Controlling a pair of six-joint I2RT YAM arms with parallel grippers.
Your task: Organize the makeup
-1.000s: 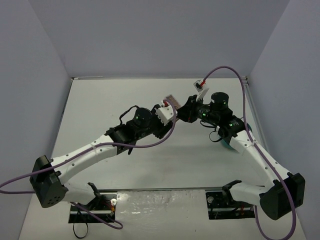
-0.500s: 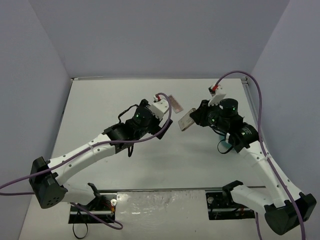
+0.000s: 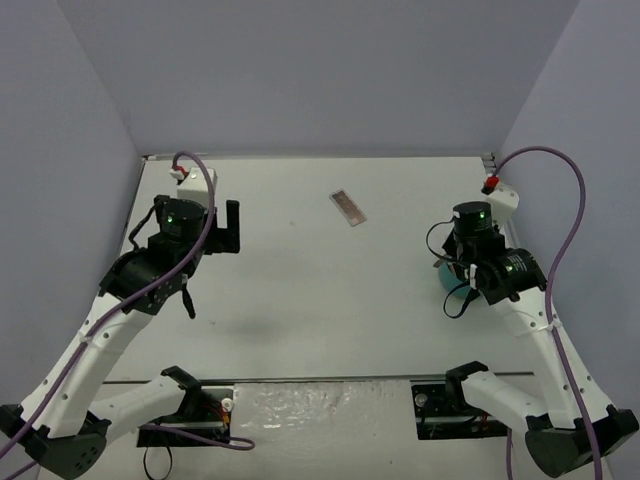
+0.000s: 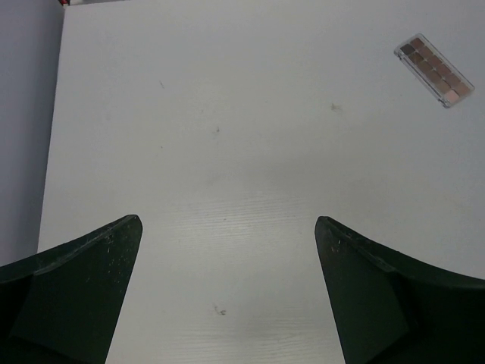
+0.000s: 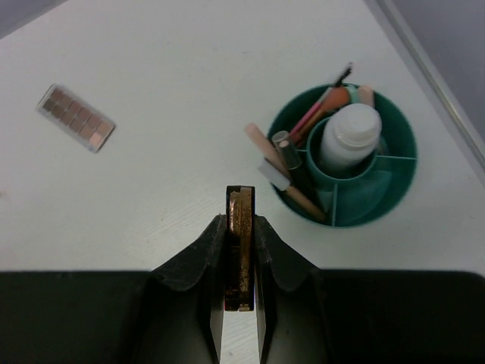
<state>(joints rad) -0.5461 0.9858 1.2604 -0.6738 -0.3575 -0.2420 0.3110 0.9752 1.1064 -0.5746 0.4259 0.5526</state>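
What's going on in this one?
The right gripper is shut on a palette, held edge-on near the teal tub. The tub already holds a white bottle and several sticks. The left gripper is open and empty. A second palette lies on the table.

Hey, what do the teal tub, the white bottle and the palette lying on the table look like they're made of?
Tub: likely moulded plastic, uniform teal with a soft sheen and thin dividers.
Bottle: probably plastic, opaque white, matte.
Palette: seemingly a clear plastic case, with a pale see-through edge around brown-pink powder pans.
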